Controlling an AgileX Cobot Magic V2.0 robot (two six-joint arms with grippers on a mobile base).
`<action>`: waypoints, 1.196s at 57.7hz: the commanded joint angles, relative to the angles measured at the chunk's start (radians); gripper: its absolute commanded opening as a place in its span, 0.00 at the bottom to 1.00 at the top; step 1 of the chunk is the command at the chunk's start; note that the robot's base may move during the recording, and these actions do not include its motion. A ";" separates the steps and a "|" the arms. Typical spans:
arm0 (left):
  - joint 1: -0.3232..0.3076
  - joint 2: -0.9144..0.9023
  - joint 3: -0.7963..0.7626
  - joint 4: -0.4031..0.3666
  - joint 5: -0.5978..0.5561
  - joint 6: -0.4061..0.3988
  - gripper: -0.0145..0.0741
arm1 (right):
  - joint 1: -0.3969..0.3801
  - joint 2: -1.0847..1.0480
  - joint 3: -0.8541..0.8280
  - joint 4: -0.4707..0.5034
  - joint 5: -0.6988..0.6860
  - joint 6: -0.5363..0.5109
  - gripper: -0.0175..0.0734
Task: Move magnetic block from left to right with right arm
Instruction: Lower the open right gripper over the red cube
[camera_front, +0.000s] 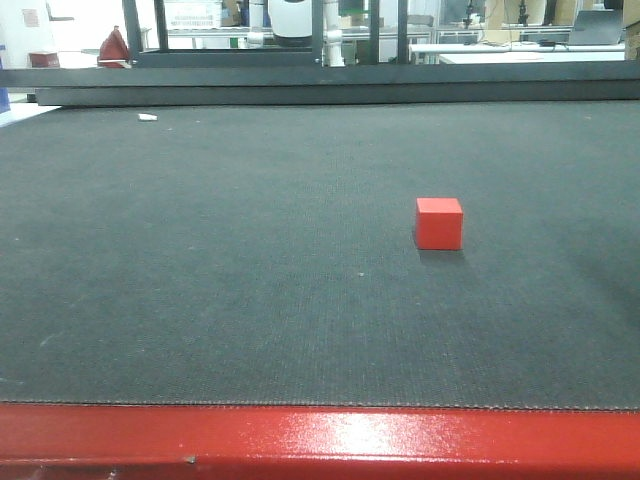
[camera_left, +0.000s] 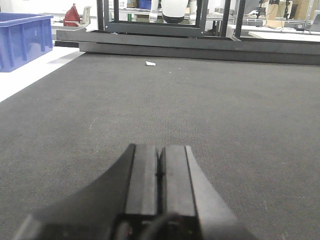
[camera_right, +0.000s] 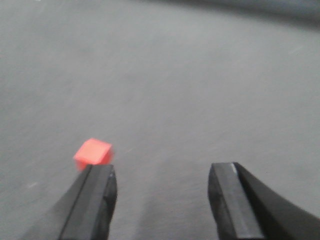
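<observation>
Block (camera_front: 439, 223): small red cube, alone on the dark table (camera_front: 200, 260), right of centre in the front view. Probably light, rigid and matte, not slippery; best gripped across two opposite flat faces. Right gripper (camera_right: 162, 200): well above the table, fingers (camera_right: 95, 200) spread wide, empty; in its blurred view the block lies just past one fingertip, outside the gap. Left gripper (camera_left: 160, 172): low, level, fingers pressed together, holding nothing.

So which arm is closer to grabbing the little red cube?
The right one. The right gripper is open, and the red cube sits just ahead of it, off to one side, not yet between the jaws. The left gripper is shut, and its camera sees no cube.
</observation>
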 joint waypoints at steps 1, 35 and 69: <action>0.001 -0.011 0.008 -0.005 -0.084 -0.006 0.02 | 0.065 0.126 -0.148 -0.044 0.026 0.089 0.70; 0.001 -0.011 0.008 -0.005 -0.084 -0.006 0.02 | 0.287 0.793 -0.729 -0.264 0.497 0.600 0.75; 0.001 -0.011 0.008 -0.005 -0.084 -0.006 0.02 | 0.279 1.000 -0.792 -0.264 0.452 0.650 0.89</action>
